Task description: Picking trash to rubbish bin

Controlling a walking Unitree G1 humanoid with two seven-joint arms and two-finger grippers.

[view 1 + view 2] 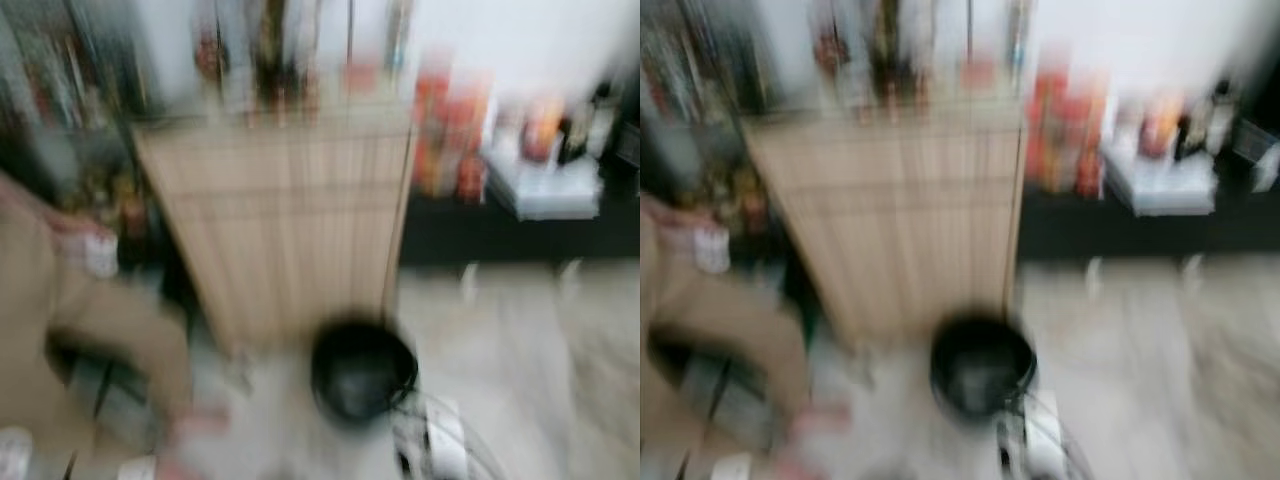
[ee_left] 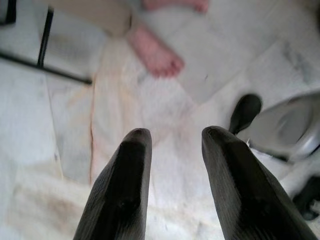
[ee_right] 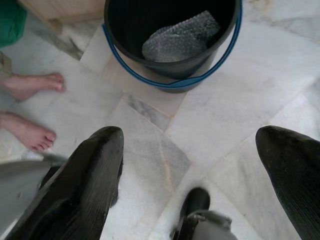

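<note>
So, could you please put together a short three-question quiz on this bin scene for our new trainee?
1. True or false: the black bucket with the blue handle already holds a crumpled piece of bubble wrap.
2. Multiple choice: the right gripper has its fingers A) wide apart with nothing between them, B) shut on a bottle, C) shut on the bucket's handle.
3. Fill in: beside the bucket, a person's bare ____ rest on the marble floor.

Key
1. True.
2. A. The left gripper is likewise open over the floor.
3. Feet.
</note>
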